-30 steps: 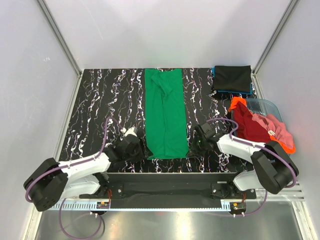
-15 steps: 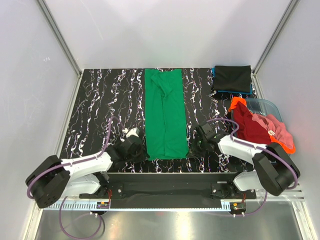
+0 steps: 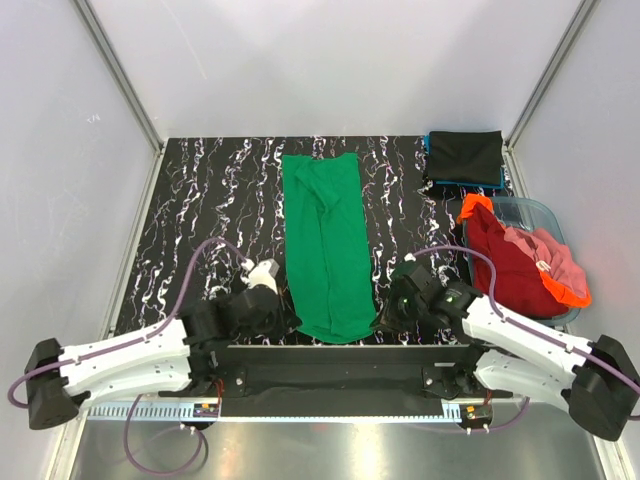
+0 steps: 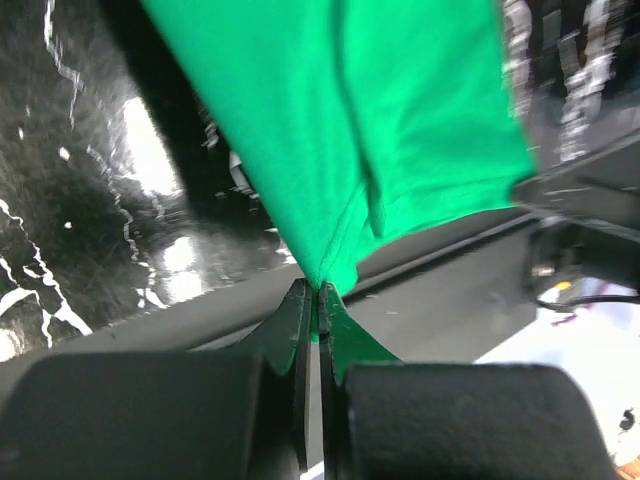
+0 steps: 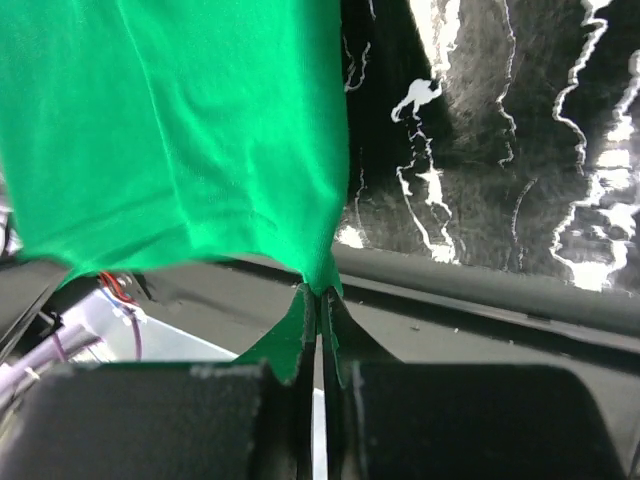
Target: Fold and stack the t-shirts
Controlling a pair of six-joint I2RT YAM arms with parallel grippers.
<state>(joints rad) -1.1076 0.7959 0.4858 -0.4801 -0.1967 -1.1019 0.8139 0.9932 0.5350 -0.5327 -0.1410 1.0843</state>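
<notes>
Clock faces read from the top view, with the arm bases at 6. Nearest me, the left arm [image 3: 130, 355] reaches in from 7 o'clock and the right arm [image 3: 520, 335] from 5 o'clock, and both end at the near edge of the table [image 3: 200, 200]. Left wrist view: the left jaws are clenched on the near left corner of the green t-shirt [image 3: 325, 240], with a small peak of cloth pinched between the closed tips. Right wrist view: the right jaws are likewise clenched, on the near right corner of the same shirt, with the cloth rising from the tips in a taut point. The near hem spans the two jaws at 6 o'clock. From there the green t-shirt lies as a long narrow strip up the middle of the table toward 12, flat apart from a few lengthwise creases in its far half. At 3 o'clock, off the right edge of the table, a clear tub [image 3: 535, 212] holds a heap: a maroon-red t-shirt [image 3: 505, 260], an orange t-shirt [image 3: 475, 208] showing at the heap's far and near ends, and a paler pink cloth [image 3: 550, 258] on top. I cannot tell what that cloth is. At 1 o'clock, in the far right corner, a folded black t-shirt [image 3: 465, 155] rests on a blue t-shirt [image 3: 470, 184], of which only the edges show.
</notes>
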